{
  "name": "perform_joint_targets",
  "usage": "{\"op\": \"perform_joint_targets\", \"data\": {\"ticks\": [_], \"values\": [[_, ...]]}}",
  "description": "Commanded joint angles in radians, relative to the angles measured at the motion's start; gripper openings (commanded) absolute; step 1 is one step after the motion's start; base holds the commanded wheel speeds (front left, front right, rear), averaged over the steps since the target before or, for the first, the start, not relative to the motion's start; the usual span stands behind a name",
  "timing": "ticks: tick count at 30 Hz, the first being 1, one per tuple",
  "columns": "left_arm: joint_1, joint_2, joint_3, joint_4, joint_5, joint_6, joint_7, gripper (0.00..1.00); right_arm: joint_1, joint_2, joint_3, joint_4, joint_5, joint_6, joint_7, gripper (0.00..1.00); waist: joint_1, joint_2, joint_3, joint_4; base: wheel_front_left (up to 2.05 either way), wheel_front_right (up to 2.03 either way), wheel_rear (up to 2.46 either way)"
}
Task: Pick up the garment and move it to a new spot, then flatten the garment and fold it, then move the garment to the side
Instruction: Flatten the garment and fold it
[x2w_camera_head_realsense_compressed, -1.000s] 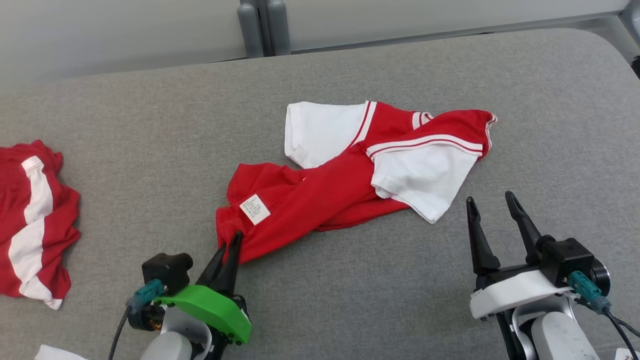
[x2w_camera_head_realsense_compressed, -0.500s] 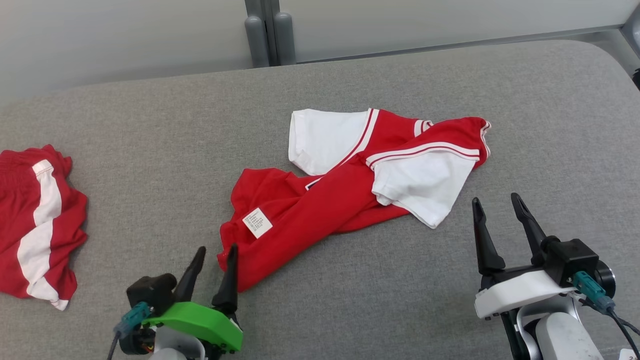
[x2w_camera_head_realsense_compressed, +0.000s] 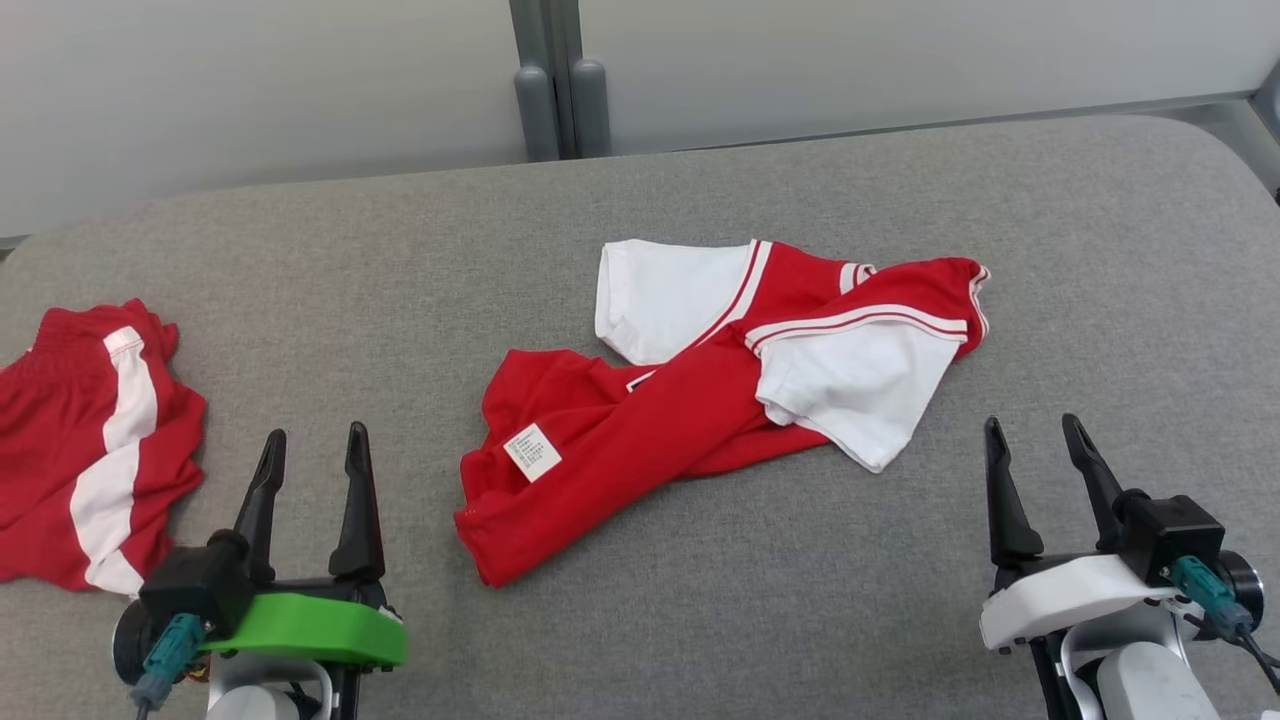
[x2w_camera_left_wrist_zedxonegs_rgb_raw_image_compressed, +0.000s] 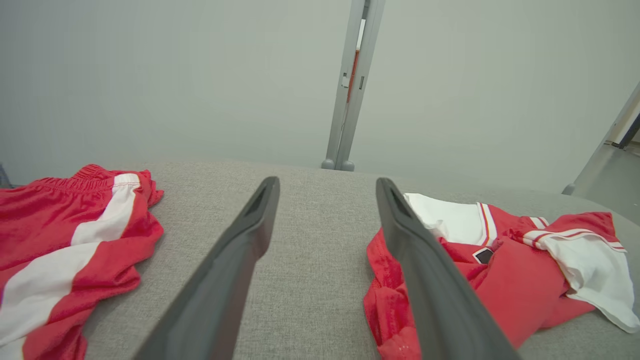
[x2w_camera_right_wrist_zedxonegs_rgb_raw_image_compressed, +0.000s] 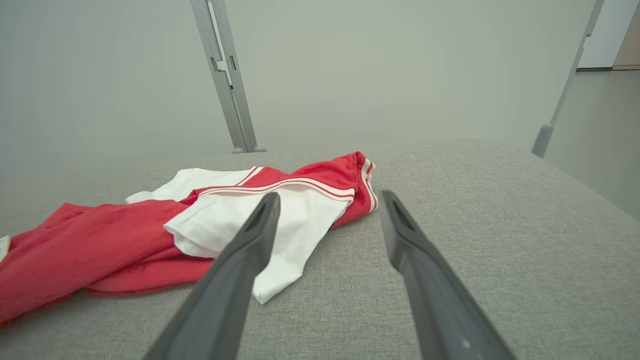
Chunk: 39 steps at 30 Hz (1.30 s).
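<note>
A crumpled red shirt (x2w_camera_head_realsense_compressed: 650, 420) with white sleeves lies mid-surface, a white care label showing near its lower left end; it also shows as the shirt (x2w_camera_left_wrist_zedxonegs_rgb_raw_image_compressed: 505, 280) in the left wrist view and the shirt (x2w_camera_right_wrist_zedxonegs_rgb_raw_image_compressed: 100, 250) in the right wrist view. My left gripper (x2w_camera_head_realsense_compressed: 313, 447) stands open to the left of the shirt's hem, apart from it, nothing between its fingers (x2w_camera_left_wrist_zedxonegs_rgb_raw_image_compressed: 250, 235). My right gripper (x2w_camera_head_realsense_compressed: 1032, 435) is open too, just right of the white sleeve (x2w_camera_head_realsense_compressed: 850, 385), empty.
Everything rests on a grey upholstered surface (x2w_camera_head_realsense_compressed: 700, 620). Red shorts with white stripes (x2w_camera_head_realsense_compressed: 85, 450) lie bunched at the far left. A pale wall panel and grey post (x2w_camera_head_realsense_compressed: 550, 90) run behind the back edge. The surface curves off at the right (x2w_camera_right_wrist_zedxonegs_rgb_raw_image_compressed: 575, 200).
My left gripper opened, let go of the shirt's hem and drew back to the left. The head camera tilted, shifting the whole picture down and right. The shirt lies still.
</note>
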Motion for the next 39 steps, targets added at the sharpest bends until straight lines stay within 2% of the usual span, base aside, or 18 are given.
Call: {"op": "perform_joint_targets", "data": {"ticks": [1, 6, 13, 39], "values": [[0.023, -0.004, 0.012, -0.003, 0.028, -0.007, -0.003, 1.0, -0.002, -0.003, -0.003, 0.016, 0.002, -0.002, -0.003, 1.0, 0.0, 0.0, -0.017, 0.01, 0.0, 0.0, 0.0], [0.035, -0.016, 0.027, 0.023, 0.101, -0.02, -0.003, 1.0, -0.016, -0.003, -0.007, 0.064, 0.004, -0.002, -0.003, 1.0, 0.0, 0.0, -0.048, 0.018, 0.0, 0.0, 0.0], [0.063, -0.023, 0.037, 0.053, 0.124, -0.031, -0.002, 1.0, -0.002, -0.003, -0.008, 0.114, 0.012, -0.002, -0.003, 1.0, 0.0, 0.0, -0.076, 0.023, 0.0, 0.0, 0.0], [0.037, -0.025, 0.012, 0.152, 0.058, -0.03, -0.002, 1.0, -0.046, -0.003, 0.004, 0.099, -0.002, -0.002, -0.003, 1.0, 0.0, 0.0, -0.064, 0.035, 0.0, 0.0, 0.0]]}}
